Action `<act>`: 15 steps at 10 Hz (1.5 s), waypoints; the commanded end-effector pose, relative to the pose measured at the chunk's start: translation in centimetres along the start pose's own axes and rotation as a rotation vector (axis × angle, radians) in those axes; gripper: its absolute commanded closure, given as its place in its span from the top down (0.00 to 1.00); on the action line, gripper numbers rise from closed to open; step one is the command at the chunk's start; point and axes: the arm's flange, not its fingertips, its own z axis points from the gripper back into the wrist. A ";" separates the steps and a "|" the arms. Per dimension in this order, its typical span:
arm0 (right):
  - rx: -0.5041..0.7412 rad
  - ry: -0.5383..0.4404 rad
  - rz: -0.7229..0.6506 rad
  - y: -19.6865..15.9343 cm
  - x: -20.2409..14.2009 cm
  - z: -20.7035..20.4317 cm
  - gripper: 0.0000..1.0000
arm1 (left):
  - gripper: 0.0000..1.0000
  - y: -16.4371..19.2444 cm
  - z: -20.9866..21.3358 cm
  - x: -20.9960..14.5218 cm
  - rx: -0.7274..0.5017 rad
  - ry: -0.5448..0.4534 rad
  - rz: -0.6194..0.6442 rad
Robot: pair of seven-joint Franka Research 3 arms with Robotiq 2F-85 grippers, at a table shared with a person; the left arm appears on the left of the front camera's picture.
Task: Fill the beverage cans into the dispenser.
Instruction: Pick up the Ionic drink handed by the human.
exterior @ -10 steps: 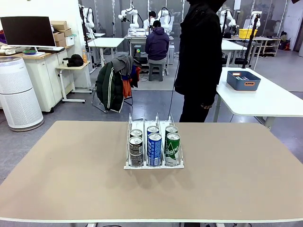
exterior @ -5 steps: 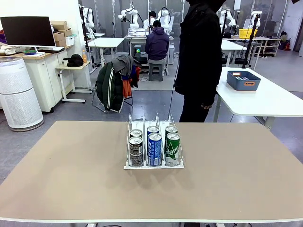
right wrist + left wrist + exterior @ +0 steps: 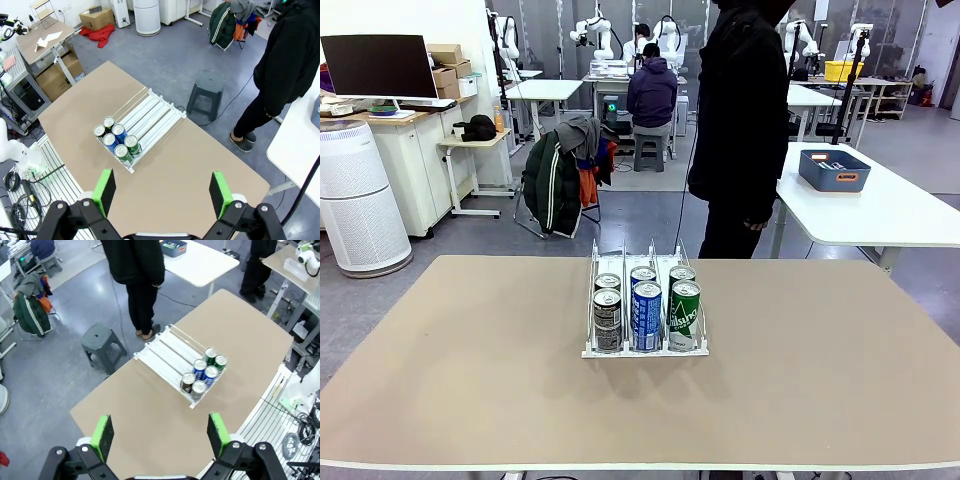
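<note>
My left gripper and right gripper hang high over the table, fingers spread wide and empty; the dispenser sits mid-table with six beverage cans standing two deep behind its front lip. Descending from this height, I could drift off-line and clip a thin wire divider or topple a slim can, and the person at the far edge stands close to any reach over the rack's back.
</note>
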 end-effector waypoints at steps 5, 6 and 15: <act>0.004 -0.007 -0.005 0.1 0.1 -0.2 1.00 | 1.00 -2.4 1.3 1.1 0.022 -0.041 -0.113; 0.004 -0.007 -0.005 0.1 0.1 -0.2 1.00 | 1.00 -2.8 1.8 1.5 -0.093 -0.062 -0.039; 0.004 -0.007 -0.005 0.1 0.1 -0.2 1.00 | 1.00 -3.1 1.9 1.8 -0.085 -0.043 0.001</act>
